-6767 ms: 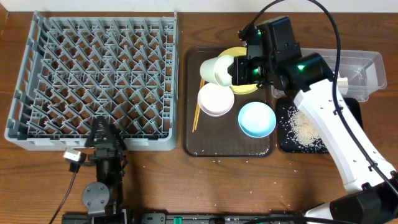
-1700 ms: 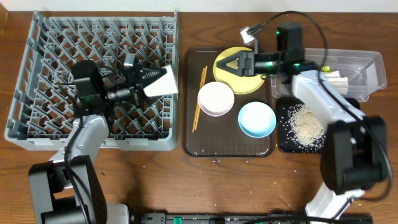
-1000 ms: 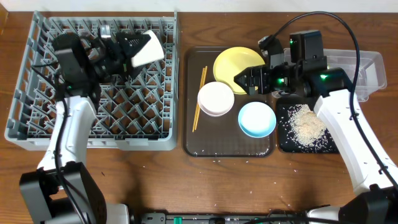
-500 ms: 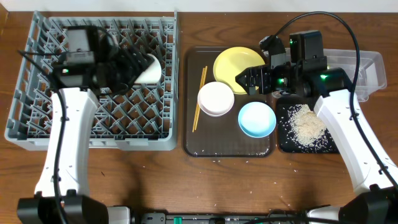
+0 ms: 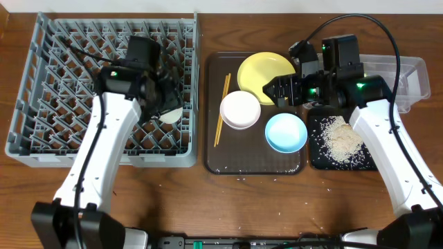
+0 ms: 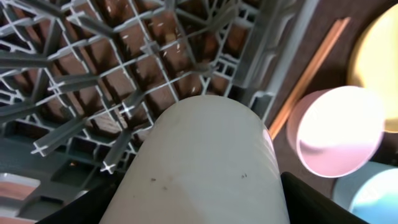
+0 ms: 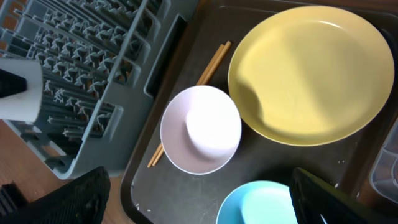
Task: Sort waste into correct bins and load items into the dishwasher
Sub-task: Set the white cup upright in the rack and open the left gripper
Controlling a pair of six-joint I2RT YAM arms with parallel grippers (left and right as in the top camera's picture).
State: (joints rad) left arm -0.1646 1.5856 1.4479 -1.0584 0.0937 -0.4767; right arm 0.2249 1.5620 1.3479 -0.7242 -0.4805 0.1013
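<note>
Over the right-hand rows of the grey dish rack [image 5: 62,62] the left gripper [image 5: 160,104] clasps the small white cup [image 5: 171,115] across its round wall, which looks light, stiff and slick, so likely best gripped mid-body, squarely, while the right gripper [image 5: 275,90], well off the rack's right side, gapes empty.

The worktop [image 5: 277,207] carries one grey dish rack [image 5: 62,76], one brown tray [image 5: 249,160], one clear tub [image 5: 410,69] and one black tray [image 5: 317,156]. The dishes come to one yellow plate [image 5: 266,69], two bowls (a white bowl [image 5: 240,111] and a light-blue bowl [image 5: 286,132]), one small white cup [image 6: 205,162] and one pair of chopsticks [image 5: 221,111]. The rice scraps [image 5: 340,142] make one heap, with stray grains too small to count.
</note>
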